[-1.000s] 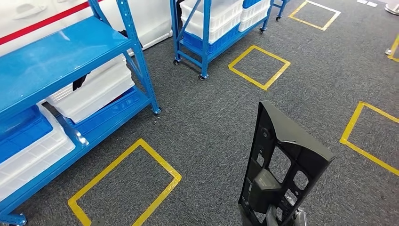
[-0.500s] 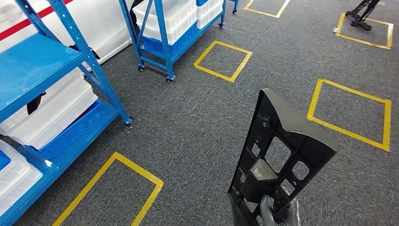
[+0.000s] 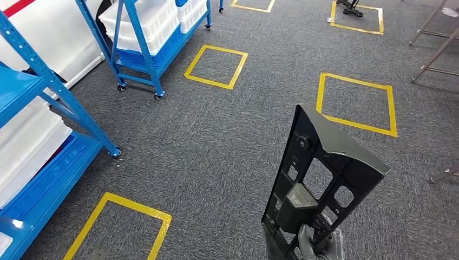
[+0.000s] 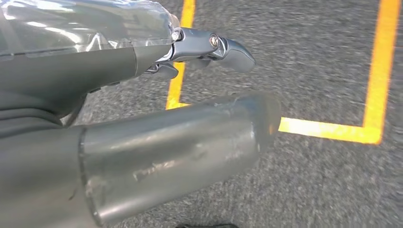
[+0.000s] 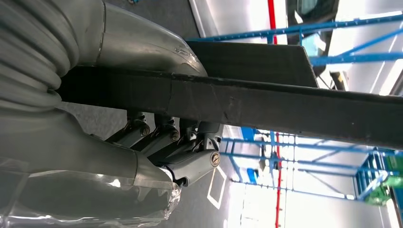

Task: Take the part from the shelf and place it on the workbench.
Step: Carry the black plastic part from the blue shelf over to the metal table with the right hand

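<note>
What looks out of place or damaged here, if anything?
Nothing stands out. The black part stands upright and intact in the right hand, whose fingers wrap its edge. White bins sit squarely on the blue shelf, and the yellow floor squares are unbroken.

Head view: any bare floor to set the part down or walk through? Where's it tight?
Bare grey carpet runs between the blue shelf and the yellow taped square; the square's inside is bare too. Tight at the wheeled rack of white bins and the metal legs. The right hand holds the dark part.
</note>
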{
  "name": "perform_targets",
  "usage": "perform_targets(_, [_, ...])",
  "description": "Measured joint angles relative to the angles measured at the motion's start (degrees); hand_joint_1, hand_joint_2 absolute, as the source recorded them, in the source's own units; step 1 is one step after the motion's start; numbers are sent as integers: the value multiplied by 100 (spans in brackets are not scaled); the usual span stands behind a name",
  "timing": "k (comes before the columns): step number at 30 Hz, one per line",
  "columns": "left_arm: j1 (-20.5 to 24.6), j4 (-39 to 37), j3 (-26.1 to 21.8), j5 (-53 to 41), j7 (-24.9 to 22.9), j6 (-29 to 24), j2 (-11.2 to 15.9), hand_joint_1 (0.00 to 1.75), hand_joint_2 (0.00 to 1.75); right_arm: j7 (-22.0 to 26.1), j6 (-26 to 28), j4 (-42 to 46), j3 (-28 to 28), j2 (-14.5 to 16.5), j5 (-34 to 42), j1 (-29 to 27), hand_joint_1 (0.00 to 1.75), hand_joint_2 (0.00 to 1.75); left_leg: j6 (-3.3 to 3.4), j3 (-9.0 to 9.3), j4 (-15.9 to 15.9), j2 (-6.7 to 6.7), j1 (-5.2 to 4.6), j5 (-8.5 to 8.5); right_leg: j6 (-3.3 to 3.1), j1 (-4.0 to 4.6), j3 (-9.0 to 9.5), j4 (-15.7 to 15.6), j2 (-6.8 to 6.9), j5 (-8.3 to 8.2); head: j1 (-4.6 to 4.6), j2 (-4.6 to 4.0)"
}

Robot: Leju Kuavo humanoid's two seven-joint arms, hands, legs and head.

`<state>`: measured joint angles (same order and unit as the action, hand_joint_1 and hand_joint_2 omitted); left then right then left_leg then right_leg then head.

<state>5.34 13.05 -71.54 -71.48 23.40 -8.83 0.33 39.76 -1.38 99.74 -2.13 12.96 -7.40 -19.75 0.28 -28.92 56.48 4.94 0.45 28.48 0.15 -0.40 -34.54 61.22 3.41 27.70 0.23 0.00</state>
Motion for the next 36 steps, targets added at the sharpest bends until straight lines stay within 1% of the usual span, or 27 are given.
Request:
perform_targets(1, [5, 0, -1, 5, -2, 0, 3, 0, 0, 1, -4, -1, -12, -3, 19, 9, 175, 175, -30, 15, 11, 53, -11, 22, -29, 24, 109, -203, 80, -34, -5, 0])
perform_targets(2, [13, 0, -3, 20, -5, 2, 8, 0, 0, 1, -11, -2, -25, -5, 48, 17, 175, 175, -61, 28, 14, 106, -19, 36, -59, 52, 134, -266, 95, -19, -10, 0])
perform_targets(4, [46, 0, -11, 67, -8, 13, 19, 0, 0, 2, -27, -3, -51, -9, 110, 26, 175, 175, -122, 55, 14, 173, -7, 63, -120, 59, 124, -285, -43, -45, -16, 0])
perform_targets(6, [71, 0, -27, 109, -9, 38, 36, 0, 0, 3, -32, -6, -94, -11, 135, 59, 175, 175, -176, 5, 185, -22, 26, 214, -193, 34, 129, -324, -162, -78, -27, 0])
perform_targets(8, [62, 0, -56, 146, -6, 60, 67, 0, 0, 4, -26, -17, -171, -11, 141, 109, 175, 175, -204, -262, 804, -330, 51, 571, -246, 26, 127, -339, -293, -98, -49, 0])
perform_targets(9, [53, 0, -78, 170, -4, 68, 81, 0, 0, 4, -11, -28, -214, -11, 143, 128, 175, 175, -214, -456, 1212, -406, 56, 747, -262, 32, 122, -336, -368, -101, -55, 0])
perform_targets(10, [48, 0, -101, 190, -3, 76, 93, 0, 0, 4, 11, -42, -256, -13, 142, 137, 175, 175, -220, -621, 1540, -441, 58, 845, -266, 38, 121, -330, -448, -103, -57, 0])
perform_targets(11, [48, 0, -120, 204, -1, 84, 98, 0, 0, 3, 39, -56, -295, -17, 142, 142, 175, 175, -224, -708, 1682, -456, 59, 827, -267, 43, 121, -320, -531, -103, -57, 0])
perform_targets(12, [51, 0, -134, 213, 1, 89, 102, 0, 0, 3, 65, -72, -332, -23, 141, 148, 175, 175, -222, -691, 1597, -467, 61, 692, -265, 44, 122, -304, -614, -101, -57, 0])
perform_targets(13, [57, 0, -143, 221, 3, 90, 108, 0, 0, 2, 85, -84, -370, -29, 141, 156, 175, 175, -216, -574, 1299, -502, 67, 473, -258, 41, 124, -284, -698, -96, -57, 0])
perform_targets(15, [67, 0, -161, 253, 4, 90, 124, 0, 0, 2, 108, -97, -442, -41, 150, 179, 175, 175, -196, -267, 548, -749, 90, 131, -226, 37, 99, -228, -861, -82, -56, 0])
perform_targets(17, [77, 0, -180, 285, -10, 90, 140, 0, 0, 3, 112, -99, -501, -53, 174, 195, 175, 175, -164, -131, 201, -927, 89, 59, -161, 28, 39, -193, -1008, -95, -57, 0])
perform_targets(19, [105, 0, -187, 277, -44, 88, 144, 0, 0, 4, 125, -94, -537, -72, 168, 193, 175, 175, -100, -129, 174, -839, 76, 42, -80, 15, -11, -196, -1117, -130, -59, 0])
perform_targets(20, [123, 0, -186, 250, -67, 84, 142, 0, 0, 4, 147, -86, -555, -90, 141, 187, 175, 175, -57, -122, 150, -773, 79, 19, -50, 18, -34, -172, -1054, -114, -56, 0])
perform_targets(21, [134, 0, -186, 218, -87, 77, 137, 0, 0, 4, 173, -73, -578, -114, 106, 187, 175, 175, -7, -120, 123, -700, 82, -4, -22, 27, -86, -73, -911, -40, -41, 0])
perform_targets(23, [125, 0, -177, 121, -117, 56, 125, 0, 0, 4, 214, -48, -635, -168, 46, 199, 175, 175, 59, -118, 94, -533, 65, -25, 21, 36, -330, 450, -545, 289, -12, 0])
perform_targets(25, [102, 0, -137, -21, -123, 31, 116, 0, 0, 4, 223, -41, -678, -214, 21, 206, 175, 175, 82, -129, 97, -359, 39, -19, 63, 13, -665, 1165, -409, 617, 3, 0])
perform_targets(26, [99, 0, -109, -86, -114, 15, 112, 0, 0, 4, 224, -42, -692, -234, 13, 204, 175, 175, 84, -131, 98, -275, 32, -15, 76, 2, -750, 1356, -392, 657, 3, 0])
perform_targets(27, [102, 0, -77, -130, -96, -1, 105, 0, 0, 4, 226, -42, -705, -255, 8, 205, 175, 175, 82, -128, 100, -196, 28, -8, 82, -4, -730, 1339, -375, 590, 3, 0])
perform_targets(28, [109, 0, -48, -143, -66, -13, 96, 0, 0, 4, 231, -42, -719, -274, 0, 206, 175, 175, 75, -118, 101, -122, 27, 2, 79, -5, -585, 1087, -332, 429, 4, 0])
perform_targets(30, [121, -1, -9, -109, 11, -15, 64, 0, 0, 4, 247, -31, -749, -301, -15, 213, 175, 175, 38, -80, 106, 5, 12, 35, 35, 35, -129, 278, -57, 99, 6, 0])
perform_targets(31, [125, -1, -3, -67, 45, -5, 48, 0, 0, 4, 261, -16, -764, -308, -23, 219, 175, 175, 13, -61, 110, 59, -1, 54, -1, 61, 37, -30, 65, 13, 2, 0])
perform_targets(32, [130, -1, -2, -12, 66, 8, 26, 0, 0, 4, 277, 7, -778, -313, -29, 222, 175, 175, -14, -45, 114, 113, -14, 71, -32, 90, 115, -192, 144, -8, -3, 0])
perform_targets(33, [136, -2, -8, 57, 70, 21, 3, 0, 0, 4, 298, 36, -791, -319, -34, 223, 175, 175, -39, -30, 112, 173, -25, 83, -61, 116, 118, -232, 131, 9, -9, 0])
perform_targets(34, [148, -2, -19, 127, 47, 29, -22, 0, 0, 5, 319, 71, -804, -325, -36, 217, 175, 175, -65, -10, 105, 238, -27, 93, -91, 111, 110, -246, 46, -4, -12, 0])
perform_targets(35, [161, -3, -35, 195, 1, 31, -49, 0, 0, 5, 339, 113, -825, -330, -37, 208, 175, 175, -94, 2, 117, 227, -17, 121, -119, 102, 112, -267, -22, -18, -14, 0])
perform_targets(36, [169, -4, -60, 258, -56, 25, -73, 0, 0, 5, 363, 158, -852, -335, -39, 206, 175, 175, -121, -9, 181, 124, -3, 183, -158, 85, 120, -292, -92, -35, -19, 0])
